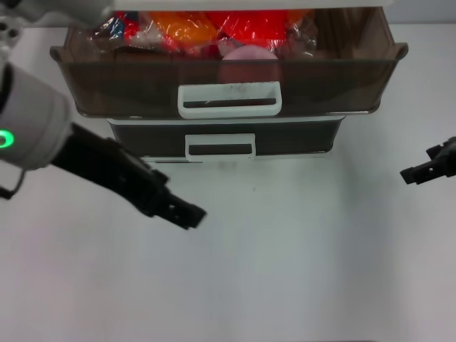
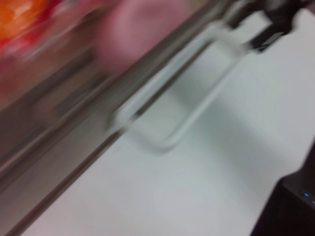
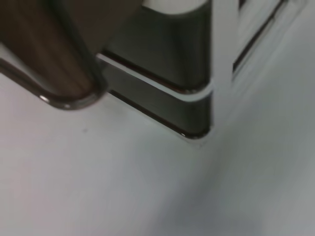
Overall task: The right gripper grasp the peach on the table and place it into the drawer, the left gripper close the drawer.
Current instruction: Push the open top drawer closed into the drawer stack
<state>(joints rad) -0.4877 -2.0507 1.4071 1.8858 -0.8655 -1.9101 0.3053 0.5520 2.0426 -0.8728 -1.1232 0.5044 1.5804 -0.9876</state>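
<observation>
White counter (image 1: 285, 271) in front. Left pincer (image 1: 191, 214) hangs low over it, short of the drawer unit, tips apart. Right pincer (image 1: 412, 173) sits off at the right edge, holding nothing; can't tell if its tips are apart. Behind, the top drawer (image 1: 342, 78) stands pulled out, white handle (image 1: 229, 100) facing forward. Peach (image 1: 248, 53) lies inside near the front wall, beside orange and red wrapped items (image 1: 214, 28).

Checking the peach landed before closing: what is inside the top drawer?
Inside the open drawer lies the peach, near the front wall, among orange and red wrapped items. The unit's top hides the drawer's rear.
</observation>
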